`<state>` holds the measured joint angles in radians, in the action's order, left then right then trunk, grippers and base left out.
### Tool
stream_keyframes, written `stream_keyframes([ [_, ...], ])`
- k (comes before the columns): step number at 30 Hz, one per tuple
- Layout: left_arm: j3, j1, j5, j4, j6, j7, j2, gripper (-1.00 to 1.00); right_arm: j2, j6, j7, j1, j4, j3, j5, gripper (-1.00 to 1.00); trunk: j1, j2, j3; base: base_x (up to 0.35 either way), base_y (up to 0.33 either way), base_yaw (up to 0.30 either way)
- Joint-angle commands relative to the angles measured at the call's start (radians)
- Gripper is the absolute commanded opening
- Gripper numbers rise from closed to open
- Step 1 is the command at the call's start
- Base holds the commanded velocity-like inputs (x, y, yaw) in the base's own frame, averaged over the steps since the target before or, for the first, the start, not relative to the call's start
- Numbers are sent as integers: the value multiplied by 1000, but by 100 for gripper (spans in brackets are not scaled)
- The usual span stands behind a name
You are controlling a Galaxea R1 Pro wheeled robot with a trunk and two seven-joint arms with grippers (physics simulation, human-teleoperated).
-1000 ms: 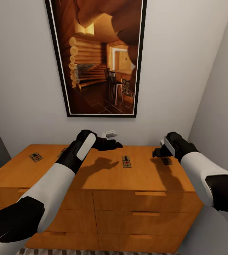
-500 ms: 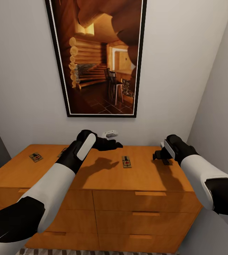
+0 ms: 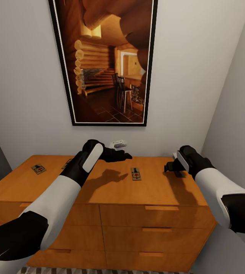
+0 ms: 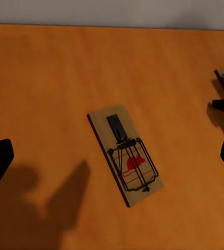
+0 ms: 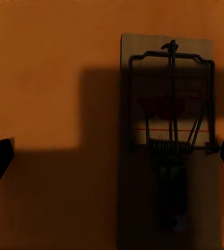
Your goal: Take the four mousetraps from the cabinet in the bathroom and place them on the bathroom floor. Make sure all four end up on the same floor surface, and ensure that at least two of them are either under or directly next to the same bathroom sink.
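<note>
Near the cabinet [image 3: 111,190] top's right edge, I've lowered my spread right gripper [image 3: 171,166] onto a mousetrap [image 5: 166,140]; pinching comes next. Left gripper [image 3: 124,155], also spread, hovers mid-top.

Open cabinet top [image 3: 111,190] around mousetraps [image 3: 136,174]

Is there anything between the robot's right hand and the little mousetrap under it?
No. In the right wrist view, the flat tan wooden mousetrap lies on the orange-brown wooden cabinet top below the open right end effector, with just shadow between them.
</note>
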<state>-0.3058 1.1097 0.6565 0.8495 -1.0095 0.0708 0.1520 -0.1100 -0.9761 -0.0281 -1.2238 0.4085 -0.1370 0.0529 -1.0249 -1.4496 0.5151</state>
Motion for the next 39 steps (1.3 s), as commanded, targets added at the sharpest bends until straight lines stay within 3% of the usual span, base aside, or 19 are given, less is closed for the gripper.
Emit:
stream_keyframes([
  [1, -2, 1, 8, 1, -3, 7, 0, 100, -3, -2, -1, 1, -43, -9, -1, 100, 0, 0, 1, 0, 0, 0],
  [15, -3, 1, 8, 0, -3, 7, 1, 100, -7, 3, -1, 18, -43, -9, -1, 100, 0, 0, 1, 0, 0, 0],
  [16, -3, 1, 8, 1, -3, 7, 1, 100, -6, 3, -1, 19, -43, -9, -1, -100, 0, 0, 1, 0, 0, 0],
  [39, -3, 1, 8, -1, -3, 7, 1, 100, -9, 4, -11, 24, -28, -6, -2, -100, 0, 0, 1, 0, 0, 0],
])
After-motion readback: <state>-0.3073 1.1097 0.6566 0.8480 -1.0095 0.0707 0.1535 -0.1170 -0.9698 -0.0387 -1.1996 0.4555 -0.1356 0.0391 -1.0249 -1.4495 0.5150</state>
